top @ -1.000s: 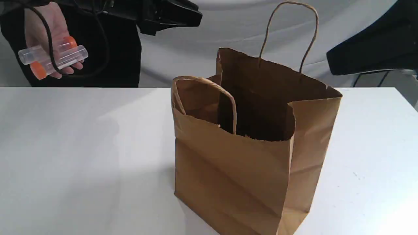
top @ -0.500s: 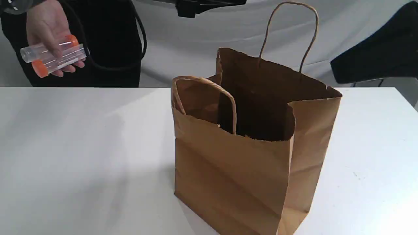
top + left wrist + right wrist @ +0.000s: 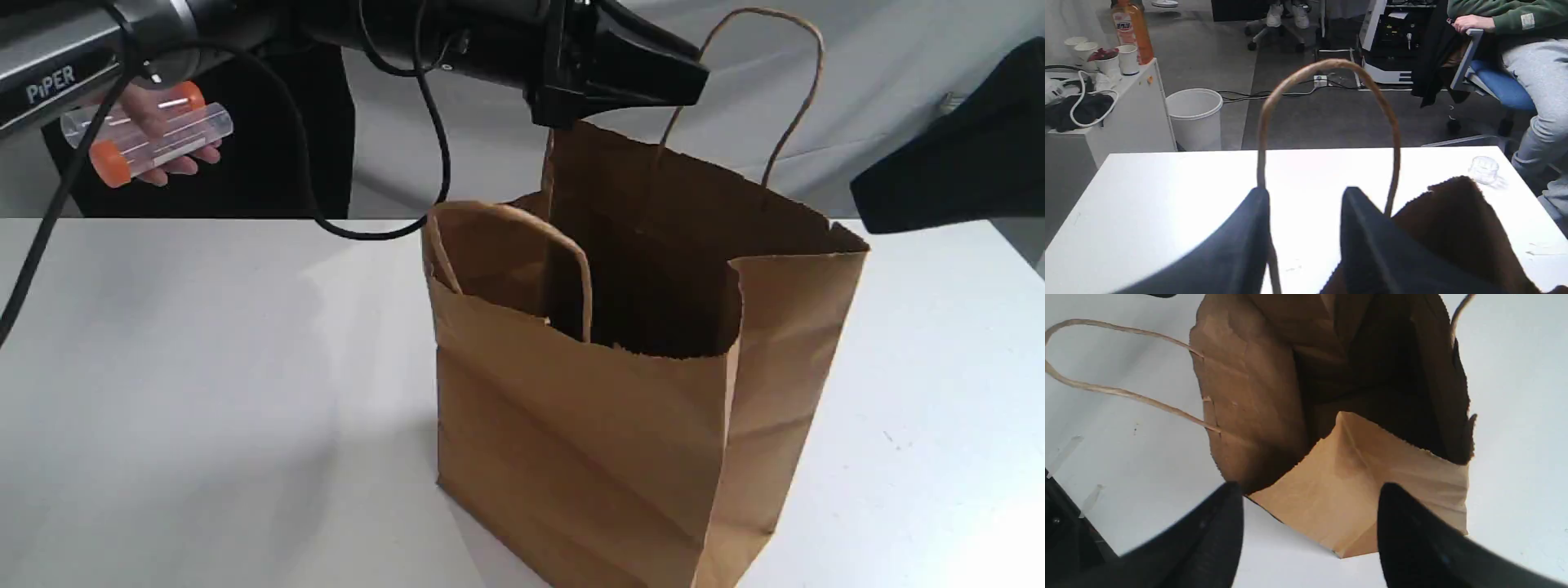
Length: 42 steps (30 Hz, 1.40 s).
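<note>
The paper bag stands open on the counter, with free surface on both sides. The left gripper hovers over its rear rim beside the upright handle, fingers narrowly apart and empty. The right gripper hangs off the bag's right edge, fingers wide. A hand with orange-capped tubes is well apart.

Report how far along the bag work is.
Done: paper bag stands open on the table. In hand: left gripper, jaws open, sits at the upright handle, one strand apparently between them. Left: nothing is gripped yet; right gripper hangs open over the bag's side.
</note>
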Available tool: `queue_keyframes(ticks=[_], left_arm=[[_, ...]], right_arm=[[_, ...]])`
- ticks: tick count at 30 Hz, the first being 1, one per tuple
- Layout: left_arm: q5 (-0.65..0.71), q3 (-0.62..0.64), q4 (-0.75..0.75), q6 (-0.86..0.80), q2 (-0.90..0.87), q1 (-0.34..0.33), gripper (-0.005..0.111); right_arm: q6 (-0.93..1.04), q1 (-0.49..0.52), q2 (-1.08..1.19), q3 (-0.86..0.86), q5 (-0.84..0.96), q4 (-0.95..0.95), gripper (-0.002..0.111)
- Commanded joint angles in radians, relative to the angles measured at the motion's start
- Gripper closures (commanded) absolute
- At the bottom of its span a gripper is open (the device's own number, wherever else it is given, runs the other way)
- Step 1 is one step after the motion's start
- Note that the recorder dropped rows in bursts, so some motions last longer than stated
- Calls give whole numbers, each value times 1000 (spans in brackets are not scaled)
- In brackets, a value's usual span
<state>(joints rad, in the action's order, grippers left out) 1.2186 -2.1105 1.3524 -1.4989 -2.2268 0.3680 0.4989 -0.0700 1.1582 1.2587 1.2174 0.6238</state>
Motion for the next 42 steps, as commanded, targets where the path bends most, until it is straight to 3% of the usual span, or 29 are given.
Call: queue_keyframes(ticks=[1,9,14,18,28,32,35,42], left_arm=[[2,-2,1,11,4,3,76],[-82,-2,-4,4,2,3,76],[-33,-2,-10,4,2,3,76],[-106,-2,-44,4,2,3,76],[-113,-2,-10,-24,-11,20,77],[-113,-2,-10,-28,-29,32,83],[-121,-2,-1,-33,-31,32,107],[-91,-12,13,1,-31,4,107]], right_arm=[[-11,0,-5,6,4,-4,58],[-28,0,-5,6,4,-4,58],[-28,0,-5,6,4,-4,58],[-28,0,-5,6,4,-4,58],[-28,0,-5,6,4,18,58],[-2,0,-5,6,4,78,58],[97,0,-5,6,4,187,58],[216,-69,-3,6,4,149,61]])
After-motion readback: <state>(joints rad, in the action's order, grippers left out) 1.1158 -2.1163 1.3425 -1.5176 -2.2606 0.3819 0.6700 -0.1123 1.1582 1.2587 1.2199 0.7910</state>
